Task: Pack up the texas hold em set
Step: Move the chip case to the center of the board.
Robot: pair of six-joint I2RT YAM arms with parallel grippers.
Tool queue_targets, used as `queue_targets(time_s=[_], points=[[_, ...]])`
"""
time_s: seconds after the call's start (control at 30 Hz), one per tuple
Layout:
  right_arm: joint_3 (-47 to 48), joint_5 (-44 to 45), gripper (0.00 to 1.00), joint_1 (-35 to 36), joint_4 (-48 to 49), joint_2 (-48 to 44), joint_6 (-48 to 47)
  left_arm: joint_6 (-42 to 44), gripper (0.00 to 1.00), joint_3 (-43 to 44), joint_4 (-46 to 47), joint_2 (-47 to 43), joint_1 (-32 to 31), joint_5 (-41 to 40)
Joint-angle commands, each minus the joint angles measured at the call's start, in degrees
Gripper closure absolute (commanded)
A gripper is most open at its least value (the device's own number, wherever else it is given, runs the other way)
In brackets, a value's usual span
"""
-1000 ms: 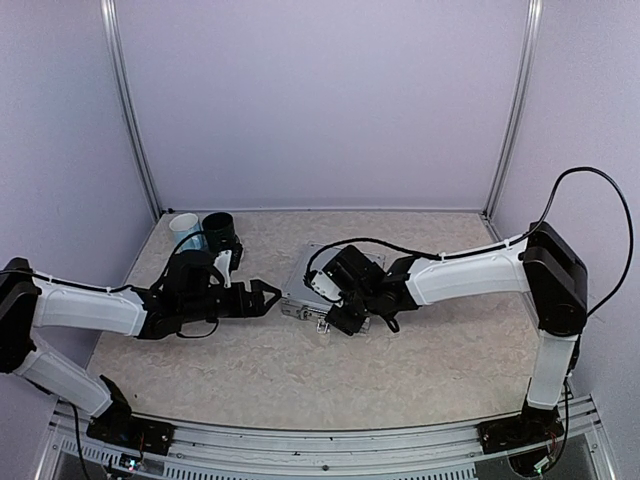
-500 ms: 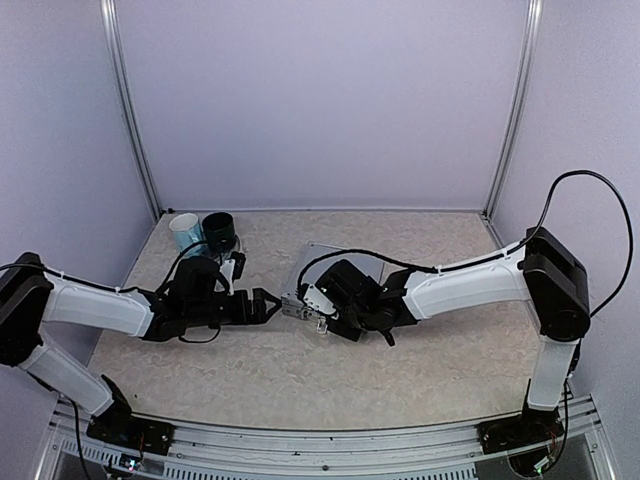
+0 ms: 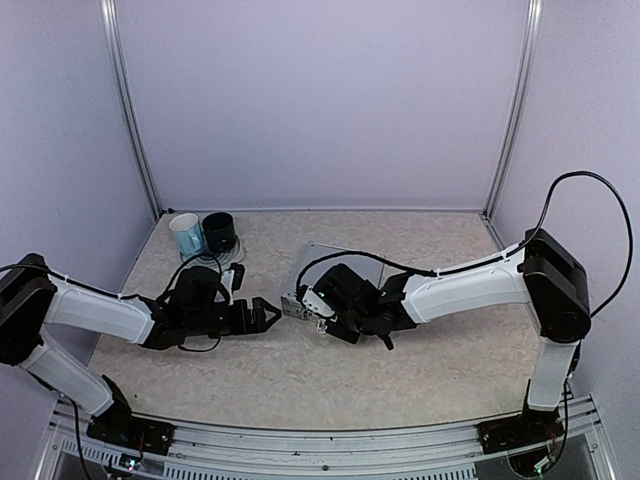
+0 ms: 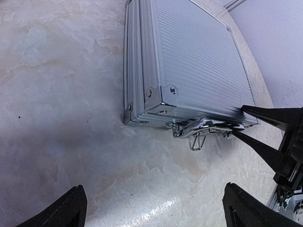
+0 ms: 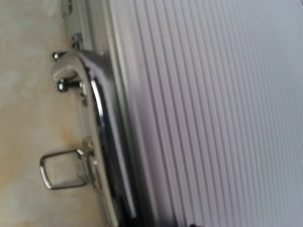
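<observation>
The silver ribbed case [image 3: 328,258] lies shut and flat on the table; the left wrist view shows its lid [image 4: 189,61], chrome handle [image 4: 208,124] and a hanging latch loop [image 4: 198,141]. My left gripper [image 3: 268,312] is open and empty just left of and nearer than the case's front corner, with the jaws wide apart [image 4: 154,208]. My right gripper [image 3: 320,312] is at the front edge, its black fingers [image 4: 265,118] apart, one above and one below the handle [image 5: 102,142]. Chips, cards, buttons and dice are out of view.
A light-blue mug [image 3: 186,233] and a dark-green mug [image 3: 220,232] stand on a plate [image 3: 230,258] at the back left, behind my left arm. Lilac walls with metal posts close in the table on three sides.
My right gripper has stayed at the case's front edge at the handle. My left gripper has drawn slightly back toward the near side.
</observation>
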Motion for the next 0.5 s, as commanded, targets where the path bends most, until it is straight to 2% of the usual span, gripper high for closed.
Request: queue_targets(time_s=[0.0,0.43,0.47], points=[[0.5,-2.8,1.0,0.9,0.6,-0.7,4.1,-1.0,0.01,-0.9,2.1,1.0,-0.3,0.9],[2.5,-2.4,1.0,-0.2,-3.8,-1.5,8.8,-2.7,0.01,-2.1,4.6,2.1,-0.4,1.5],[2.7,-2.7,0.98,-0.5,-4.3,-1.5,9.0,-2.8,0.01,-2.1,4.6,2.0,-0.2,1.5]])
